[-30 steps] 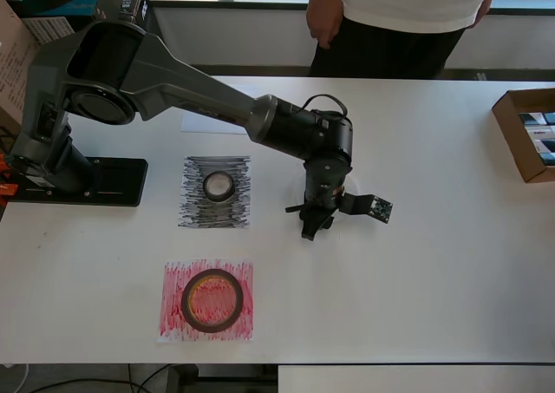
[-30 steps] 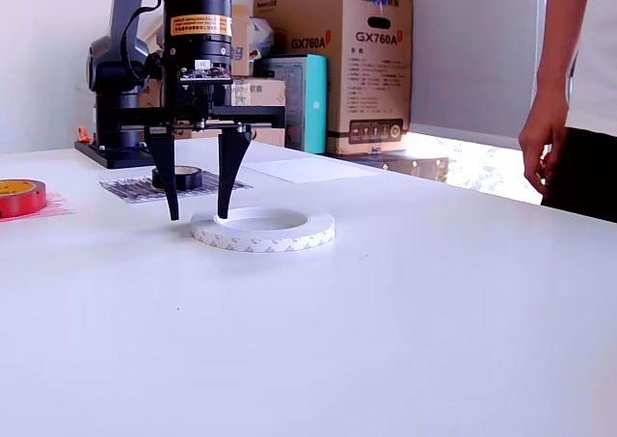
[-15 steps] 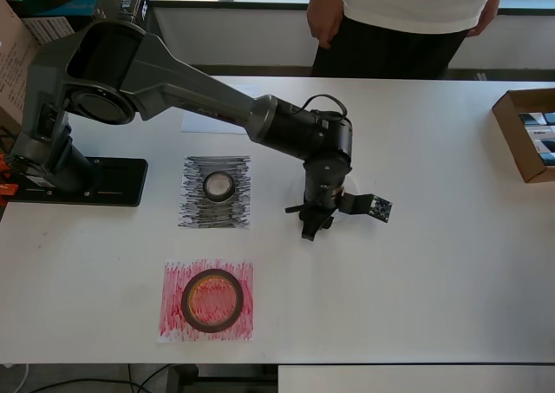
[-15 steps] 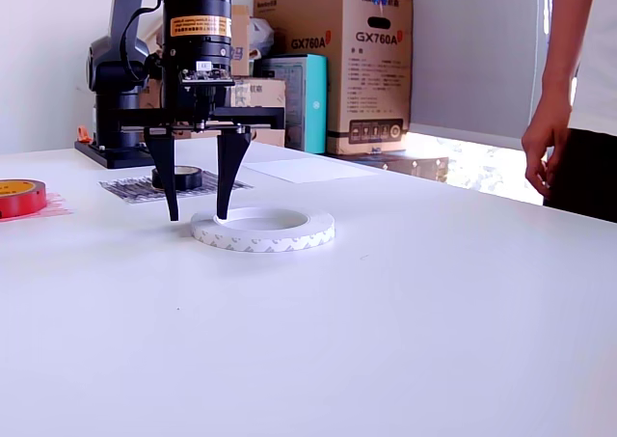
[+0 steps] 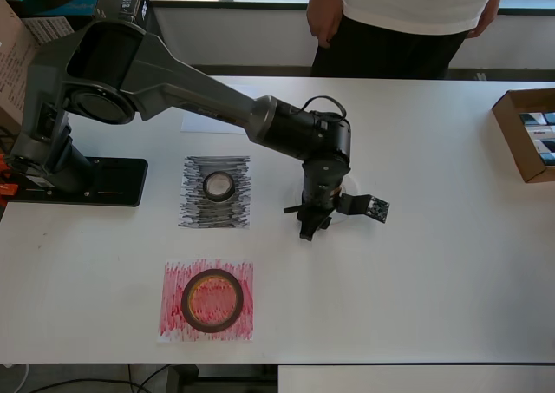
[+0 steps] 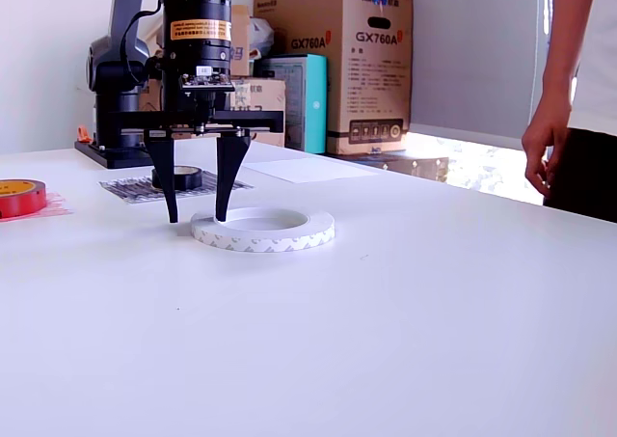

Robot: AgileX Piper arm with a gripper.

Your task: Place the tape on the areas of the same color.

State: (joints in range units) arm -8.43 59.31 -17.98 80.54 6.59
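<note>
The white tape roll [image 6: 262, 230] lies flat on the bare table. In the overhead view it is mostly hidden under the arm's wrist, and only a sliver [image 5: 350, 185] shows. My gripper [image 6: 197, 217] is open and empty, pointing down, its two fingertips low over the roll's rim on the exterior view's left. It also shows in the overhead view [image 5: 310, 223]. The black tape [image 5: 218, 186] sits on the black scribbled patch [image 5: 192, 209]. The dark-red tape [image 5: 211, 299] sits on the red patch [image 5: 173, 324]. The plain white patch [image 5: 201, 122] lies beyond the black patch, partly under the arm.
A person [image 5: 399, 20] stands at the table's far edge. An open cardboard box [image 5: 519, 137] sits at the overhead view's right edge. The arm's base [image 5: 82, 180] is at the left. Cardboard boxes [image 6: 337, 66] stand behind the table.
Nearly nothing. The gripper stays open over the white tape's rim, shifted only a trace. The person's hand has moved slightly.
</note>
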